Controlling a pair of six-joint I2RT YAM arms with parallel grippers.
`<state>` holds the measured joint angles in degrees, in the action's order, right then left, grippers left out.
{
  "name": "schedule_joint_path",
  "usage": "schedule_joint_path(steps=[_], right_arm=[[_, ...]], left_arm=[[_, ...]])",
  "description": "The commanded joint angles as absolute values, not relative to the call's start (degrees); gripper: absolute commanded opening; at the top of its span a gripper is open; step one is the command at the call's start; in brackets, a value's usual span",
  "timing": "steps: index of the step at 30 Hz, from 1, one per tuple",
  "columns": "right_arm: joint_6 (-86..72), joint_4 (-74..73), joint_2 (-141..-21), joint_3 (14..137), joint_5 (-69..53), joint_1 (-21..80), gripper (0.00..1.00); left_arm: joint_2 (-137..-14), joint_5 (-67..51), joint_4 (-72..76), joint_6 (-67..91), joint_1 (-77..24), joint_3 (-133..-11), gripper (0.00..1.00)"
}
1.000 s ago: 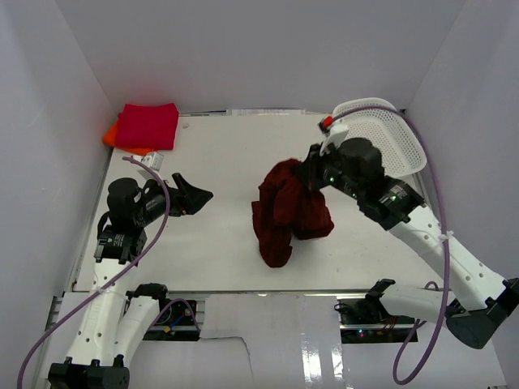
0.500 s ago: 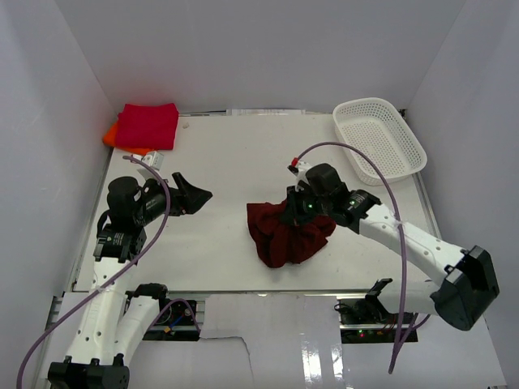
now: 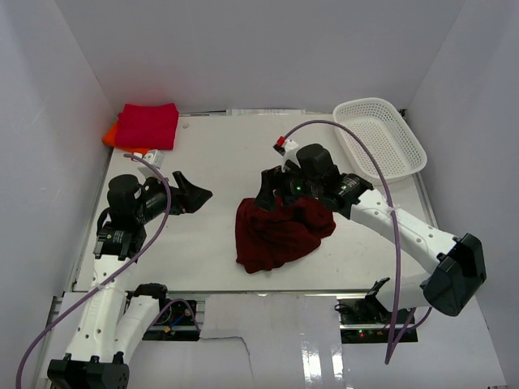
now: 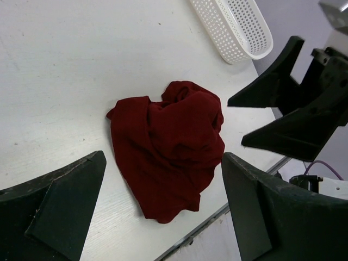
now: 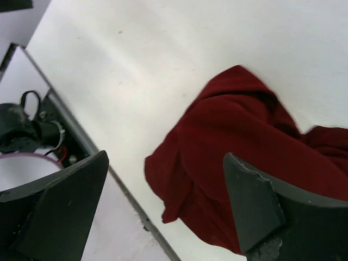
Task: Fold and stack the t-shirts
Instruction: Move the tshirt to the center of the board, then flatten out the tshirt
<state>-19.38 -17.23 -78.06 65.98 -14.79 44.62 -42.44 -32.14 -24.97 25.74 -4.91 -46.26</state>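
Observation:
The dark maroon t-shirt (image 3: pixel 274 235) lies in a crumpled heap on the table near the front edge, also seen in the left wrist view (image 4: pixel 168 147) and the right wrist view (image 5: pixel 255 157). My right gripper (image 3: pixel 272 193) hovers over its back edge, open, with no cloth between its fingers (image 5: pixel 166 157). My left gripper (image 3: pixel 193 194) stands open to the left of the heap, apart from it (image 4: pixel 163 157). A folded crimson-red t-shirt (image 3: pixel 148 126) rests on an orange one (image 3: pixel 109 134) at the back left corner.
A white mesh basket (image 3: pixel 381 134) sits at the back right, also in the left wrist view (image 4: pixel 234 27). White walls enclose the table on three sides. The table's front edge (image 5: pixel 136 209) runs just beyond the heap.
The right gripper lowered the maroon shirt from a hanging bunch onto the table, moved left and opened, letting it go. The shirt now lies spread lower. The left arm has not moved.

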Motion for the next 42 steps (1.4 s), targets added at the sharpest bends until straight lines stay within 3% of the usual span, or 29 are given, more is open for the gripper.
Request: schedule_joint_path(steps=[1,5,9,14,18,25,32,33,34,37,42], right_arm=[[-16.5,-23.2,-75.6,70.1,-4.4,42.6,0.92],[-17.3,-33.0,-75.0,69.0,4.7,42.1,0.93],[-21.3,-33.0,-71.1,60.8,3.2,41.2,0.97],[-22.9,-32.3,-68.5,52.3,-4.8,35.4,1.0],[-21.7,-31.0,-67.9,48.4,-7.9,30.4,1.0],[-19.4,-26.6,-75.3,49.7,-10.9,27.5,0.95],[-18.5,-20.1,-85.7,52.8,-11.2,27.5,0.91],[-18.5,-19.5,-86.2,53.1,-11.2,27.6,0.86],[-18.6,-19.1,-86.8,53.5,-11.3,27.6,0.54],[-18.6,-18.6,-89.1,56.5,-13.4,27.5,0.08],[-20.1,-17.0,-90.3,63.9,-23.7,27.9,0.08]], left_arm=[[-42.4,-33.1,-25.2,24.3,-5.0,-48.4,0.98],[-44.0,-35.8,-25.2,23.8,-5.0,-48.4,0.98],[-46.4,-38.6,-24.3,23.9,-5.0,-46.5,0.98],[-51.1,-41.1,-23.4,25.0,-5.9,-44.6,0.88],[-54.3,-38.4,-22.4,26.8,-9.2,-44.8,0.85],[-60.1,-33.5,-18.8,31.0,-17.4,-46.0,0.85],[-59.9,-32.2,-19.6,30.4,-18.3,-48.0,0.86],[-59.9,-32.0,-19.9,30.2,-18.3,-48.1,0.86],[-59.5,-31.8,-20.2,30.0,-18.3,-48.2,0.86],[-59.3,-31.7,-20.9,29.8,-18.3,-48.1,0.86],[-59.5,-31.8,-21.0,30.0,-18.4,-48.0,0.86]])
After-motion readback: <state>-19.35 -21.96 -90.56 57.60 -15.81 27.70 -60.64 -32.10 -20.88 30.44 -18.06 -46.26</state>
